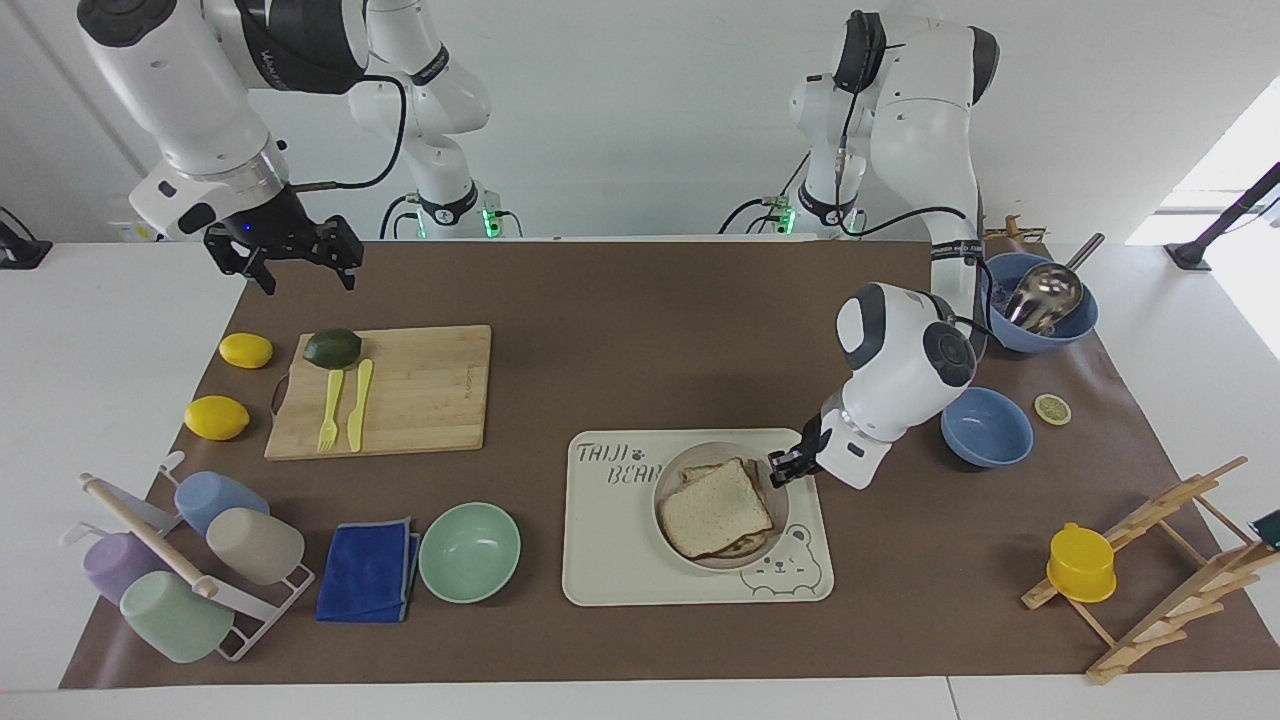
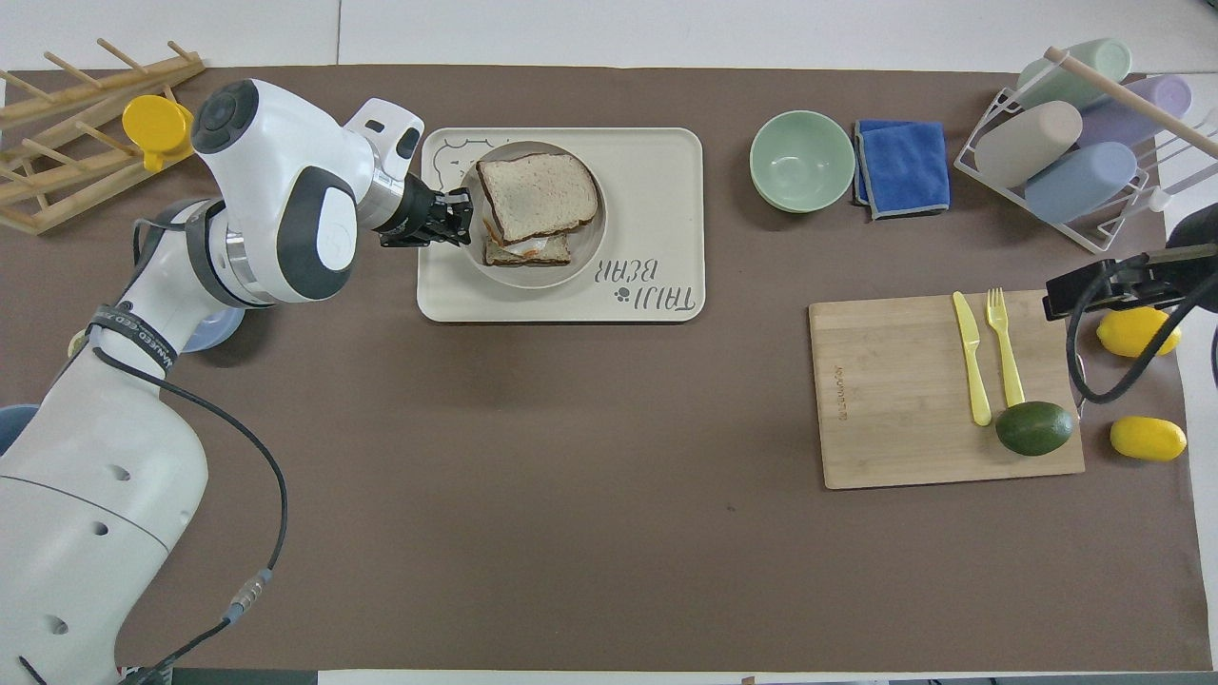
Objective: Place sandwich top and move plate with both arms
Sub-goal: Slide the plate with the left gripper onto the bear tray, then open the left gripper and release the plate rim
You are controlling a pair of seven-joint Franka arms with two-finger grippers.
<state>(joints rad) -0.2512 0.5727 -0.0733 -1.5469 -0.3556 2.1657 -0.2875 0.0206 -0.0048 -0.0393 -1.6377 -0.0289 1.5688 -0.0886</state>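
The plate (image 1: pixel 672 478) (image 2: pixel 523 274) is over the bear end of the cream bear tray (image 1: pixel 620 560) (image 2: pixel 657 171); whether it rests on the tray I cannot tell. On it lies a sandwich, with the sandwich top (image 1: pixel 715 508) (image 2: pixel 538 195) as its upper slice, shifted a little off the slice below. My left gripper (image 1: pixel 783 468) (image 2: pixel 461 214) is shut on the plate's rim at the side toward the left arm's end. My right gripper (image 1: pixel 308 280) (image 2: pixel 1075 295) hangs open and holds nothing, in the air by the avocado corner of the cutting board (image 1: pixel 420 390).
On the board lie an avocado (image 1: pixel 332 347), a yellow fork and a knife, with two lemons (image 1: pixel 216 417) beside it. A green bowl (image 1: pixel 469 551) and blue cloth (image 1: pixel 368 570) sit beside the tray. A blue bowl (image 1: pixel 986 427) stands close to the left arm's wrist.
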